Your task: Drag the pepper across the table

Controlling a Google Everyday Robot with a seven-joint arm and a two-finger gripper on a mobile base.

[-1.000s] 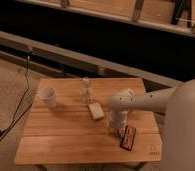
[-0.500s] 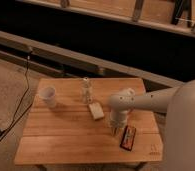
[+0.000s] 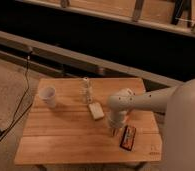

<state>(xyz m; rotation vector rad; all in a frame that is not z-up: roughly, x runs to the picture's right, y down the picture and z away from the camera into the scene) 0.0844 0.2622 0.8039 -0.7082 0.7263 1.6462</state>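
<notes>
My gripper (image 3: 113,131) points straight down at the wooden table (image 3: 66,142), right of its middle, at the end of the pale arm that reaches in from the right. It is shut, with its tip at or just above the planks. The pepper is hidden; no orange piece shows at the gripper's tip or elsewhere on the top. What, if anything, sits between the fingers cannot be made out.
A black packet with orange print (image 3: 128,137) lies just right of the gripper. A pale beige block (image 3: 96,110) lies just to its left. Further back stand a clear bottle (image 3: 86,90) and, at the far left, a white cup (image 3: 48,96). A dark cable runs along the floor on the left.
The gripper has closed. The arm has hardly shifted, and the other objects stay put.
</notes>
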